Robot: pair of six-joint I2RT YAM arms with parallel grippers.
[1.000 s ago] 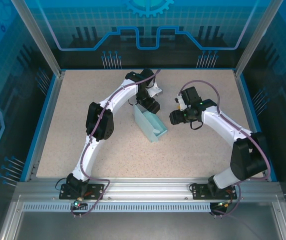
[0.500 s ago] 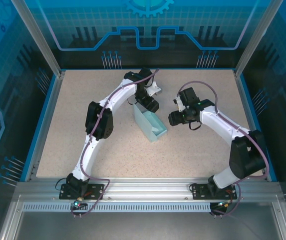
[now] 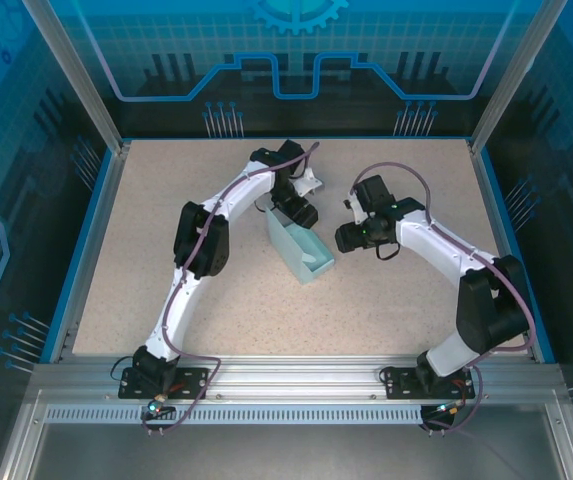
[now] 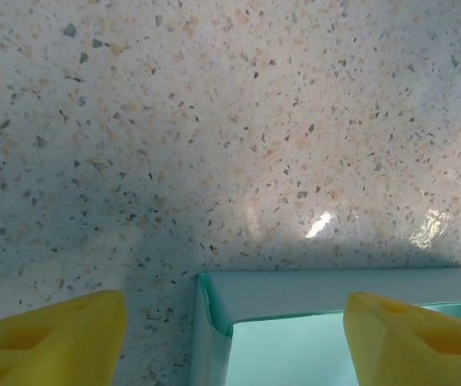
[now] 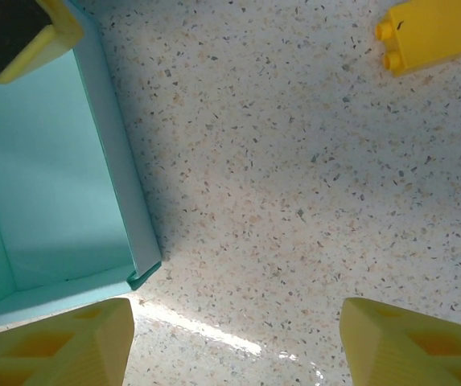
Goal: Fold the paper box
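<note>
As the right tool [image 5: 235,344], jaws apart and empty, drifts slightly closer to the paper box [image 3: 303,252], the left tool [image 4: 232,339] stays spread astride its corner; folding looks unfinished.

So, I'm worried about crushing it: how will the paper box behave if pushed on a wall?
The paper box looks like thin folded card, so a wall would probably flex or buckle rather than resist. It seems light and sits on a glossy table, so a push likely slides it. The corner flap looks loosely tucked and may spring open.
</note>
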